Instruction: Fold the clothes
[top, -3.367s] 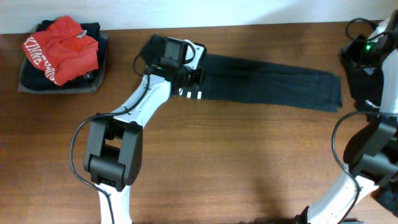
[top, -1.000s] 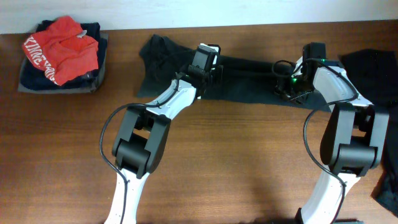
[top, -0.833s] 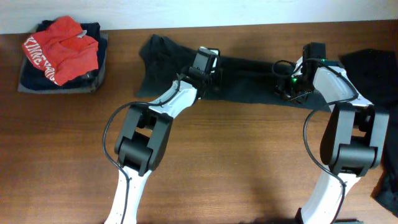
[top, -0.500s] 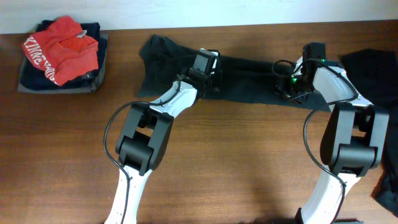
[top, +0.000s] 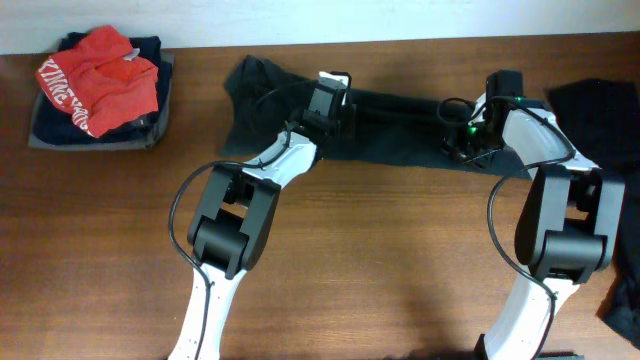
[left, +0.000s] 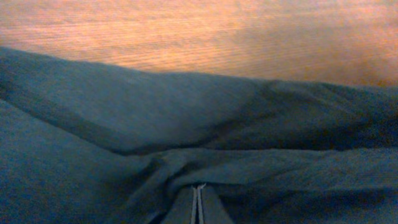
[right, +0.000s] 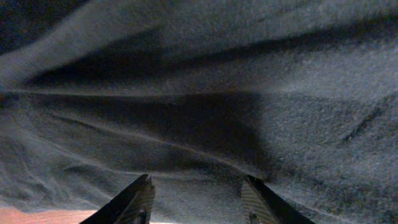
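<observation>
The dark teal-grey shirt, one of the clothes, lies as a long band along the back of the table, with its left end rumpled. My left gripper sits at the band's middle. In the left wrist view it is shut, and folds of the shirt gather at its tips. My right gripper hangs over the band's right part. In the right wrist view it is open, its fingers straddling the flat cloth with nothing held.
A grey tray at the back left holds a red shirt on top of dark clothes. Another black garment lies at the right edge. Bare wooden table stretches in front of the shirt.
Since the earliest frame my left gripper has moved right along the shirt to its middle and the right arm has come in over the shirt. Over the last second almost nothing has moved.
</observation>
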